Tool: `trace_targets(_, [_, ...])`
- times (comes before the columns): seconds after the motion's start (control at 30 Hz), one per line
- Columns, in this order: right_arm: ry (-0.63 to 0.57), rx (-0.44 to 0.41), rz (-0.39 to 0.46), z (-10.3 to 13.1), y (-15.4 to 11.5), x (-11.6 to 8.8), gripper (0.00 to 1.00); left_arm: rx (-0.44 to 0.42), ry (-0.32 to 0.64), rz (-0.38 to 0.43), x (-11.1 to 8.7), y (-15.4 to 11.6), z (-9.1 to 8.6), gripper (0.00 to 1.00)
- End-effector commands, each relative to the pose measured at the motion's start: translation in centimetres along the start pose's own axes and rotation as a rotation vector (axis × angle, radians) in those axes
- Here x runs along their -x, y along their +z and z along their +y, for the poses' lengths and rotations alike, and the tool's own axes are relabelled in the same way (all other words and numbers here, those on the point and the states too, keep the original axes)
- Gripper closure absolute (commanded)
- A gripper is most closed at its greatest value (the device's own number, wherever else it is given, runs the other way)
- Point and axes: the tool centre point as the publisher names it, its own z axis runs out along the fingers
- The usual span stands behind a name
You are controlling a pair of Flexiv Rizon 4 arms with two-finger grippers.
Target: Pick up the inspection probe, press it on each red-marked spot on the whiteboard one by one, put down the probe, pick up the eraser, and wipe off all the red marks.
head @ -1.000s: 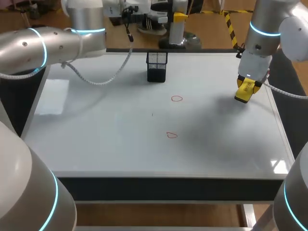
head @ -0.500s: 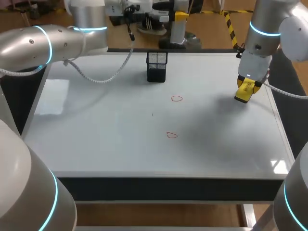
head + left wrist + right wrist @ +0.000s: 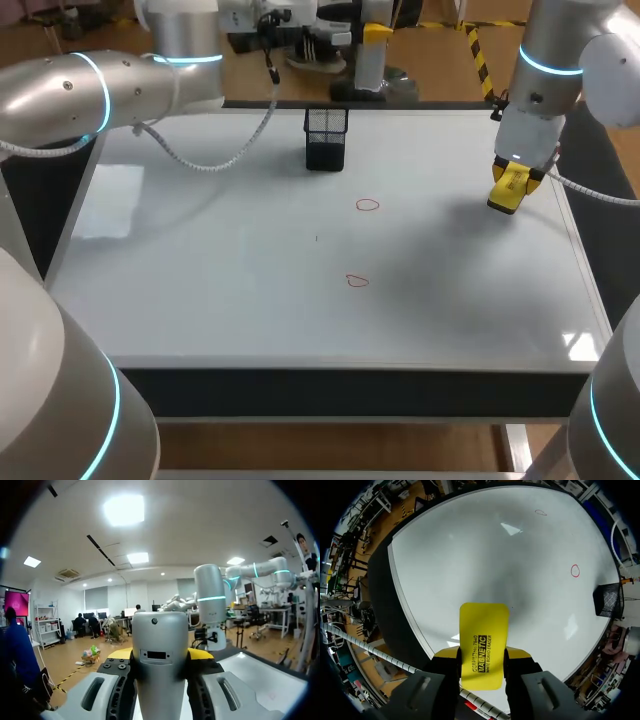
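Head view: the board point(image 3: 250, 290) carries two red marks, the far mark point(image 3: 368, 205) and the near mark point(image 3: 357, 281), both near its middle. A black mesh holder point(image 3: 326, 138) stands by the far edge. The left arm point(image 3: 90, 90) comes in over the far left corner and runs on along the far edge; the silver probe point(image 3: 366, 68) stands upright just past that edge, beyond the holder. The right gripper point(image 3: 508, 190) hangs over the board's right side, well apart from the marks, clenched on the yellow eraser point(image 3: 505, 195); whether the eraser touches the board I cannot tell

Left wrist view: the left gripper point(image 3: 160, 654) grasps the probe point(image 3: 160, 630), one yellow tip pressed against each side of it. Ahead stands the right arm point(image 3: 210, 605), with a corner of the board point(image 3: 260, 680) beside it

Right wrist view: the right gripper point(image 3: 482, 655) grips the eraser point(image 3: 484, 625) flat between its fingers, its free end sticking out ahead over the board point(image 3: 485, 555). Both marks, one point(image 3: 575, 570) nearer the holder point(image 3: 606, 600), the other point(image 3: 540, 512) further off, lie well ahead
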Motion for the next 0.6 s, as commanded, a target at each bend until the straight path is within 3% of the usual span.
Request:
trace_targets(0.03, [-0.064, 0.0, 0.004, 0.8, -0.2, 1.7, 1.0, -0.001, 0.0, 0.003, 0.1, 0.0, 0.0, 1.0])
trace_targets(0.6, [-0.394, 0.005, 0.009, 7.2, -0.6, 11.7, 1.0, -0.001, 0.0, 0.003, 0.1, 0.0, 0.0, 1.0])
